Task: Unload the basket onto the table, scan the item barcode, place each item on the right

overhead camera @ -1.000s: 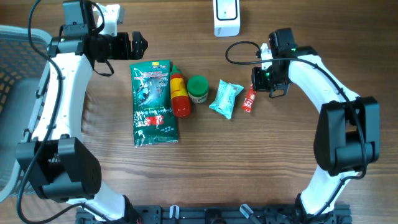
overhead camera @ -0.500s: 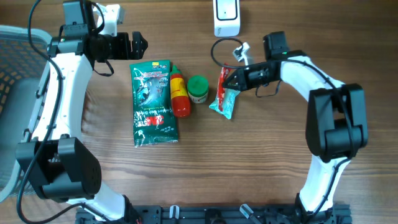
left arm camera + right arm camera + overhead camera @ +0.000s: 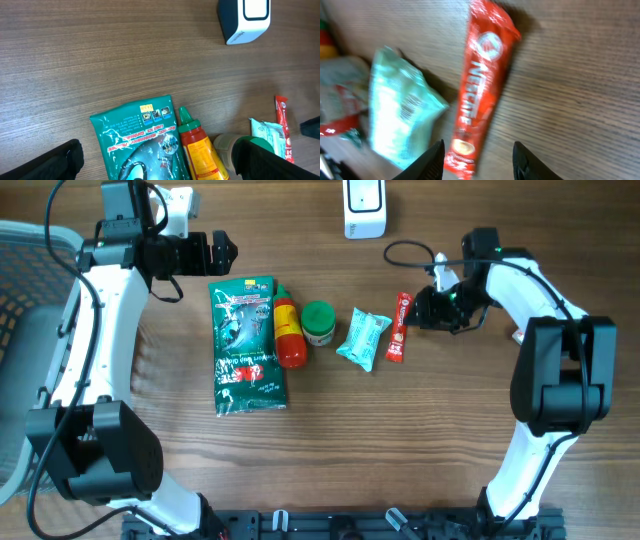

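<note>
The red Nescafe stick (image 3: 400, 327) lies flat on the table, to the right of a mint-green packet (image 3: 363, 338). My right gripper (image 3: 424, 311) is open just right of the stick's upper end. In the right wrist view the stick (image 3: 480, 90) lies below and between the spread fingers, free of both. The white scanner (image 3: 364, 208) stands at the back edge, seen dark-sided in the left wrist view (image 3: 245, 20). My left gripper (image 3: 222, 250) hangs open and empty above the top of the green bag (image 3: 142, 145).
A row lies mid-table: the green bag (image 3: 246, 345), a red sauce bottle (image 3: 288, 332), a green-lidded jar (image 3: 318, 322), then the mint packet (image 3: 400, 110). A grey mesh basket (image 3: 25, 350) sits at the left edge. A black cable (image 3: 410, 250) loops near the right arm.
Half a second ago my right gripper held the red stick up below the scanner. It has since swung back right, set the stick down beside the mint packet and opened.
</note>
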Available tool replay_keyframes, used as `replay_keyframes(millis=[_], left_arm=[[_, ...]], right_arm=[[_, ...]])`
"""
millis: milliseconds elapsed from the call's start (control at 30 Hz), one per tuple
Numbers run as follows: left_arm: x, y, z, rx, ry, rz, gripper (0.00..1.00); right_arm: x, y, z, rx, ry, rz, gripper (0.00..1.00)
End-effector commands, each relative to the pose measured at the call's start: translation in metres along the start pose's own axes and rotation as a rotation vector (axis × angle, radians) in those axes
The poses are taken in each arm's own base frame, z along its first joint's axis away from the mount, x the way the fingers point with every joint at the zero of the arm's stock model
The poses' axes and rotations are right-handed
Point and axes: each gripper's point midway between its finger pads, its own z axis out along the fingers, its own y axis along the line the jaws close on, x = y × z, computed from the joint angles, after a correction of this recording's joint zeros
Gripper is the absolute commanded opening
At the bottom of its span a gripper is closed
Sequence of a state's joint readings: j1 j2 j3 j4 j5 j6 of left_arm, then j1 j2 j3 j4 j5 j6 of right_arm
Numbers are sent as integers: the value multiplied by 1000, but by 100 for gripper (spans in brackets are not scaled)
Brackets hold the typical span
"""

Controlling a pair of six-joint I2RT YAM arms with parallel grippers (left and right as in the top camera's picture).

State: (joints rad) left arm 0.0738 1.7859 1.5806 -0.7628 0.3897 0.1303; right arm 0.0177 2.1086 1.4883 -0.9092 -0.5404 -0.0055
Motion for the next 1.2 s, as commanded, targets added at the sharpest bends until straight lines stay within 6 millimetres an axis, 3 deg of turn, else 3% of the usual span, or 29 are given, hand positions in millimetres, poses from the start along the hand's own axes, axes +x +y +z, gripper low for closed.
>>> replay_keyframes(millis=[0,67,167,333,467,600,700,933,1167], left_arm=[[-7,-2,-7,-1,-23,27,100],[-7,-2,-7,-1,-23,27,100],[-7,-2,-7,-1,-23,27,100],[-7,-2,-7,-1,-23,27,100],[-7,-2,-7,-1,-23,27,100],[-7,-2,-7,-1,-23,27,100],[-7,-2,-7,-1,-23,27,100],[-7,-2,-7,-1,-23,27,100],[-7,-2,-7,-1,-23,27,100]], right_arm=[[-14,17,-14,-44,-51,68,44],[-14,23,-9,-30,-48,67,44],[-7,21,8,146,-28,67,42],[8,9,16,435,-27,134,27],[18,22,24,494,-11,98,20],[22,32,29,632,-40,17,24],[24,25,23,709,-49,18,26],[32,13,19,770,-25,10,26],[31,27,27,749,-10,-97,27]])
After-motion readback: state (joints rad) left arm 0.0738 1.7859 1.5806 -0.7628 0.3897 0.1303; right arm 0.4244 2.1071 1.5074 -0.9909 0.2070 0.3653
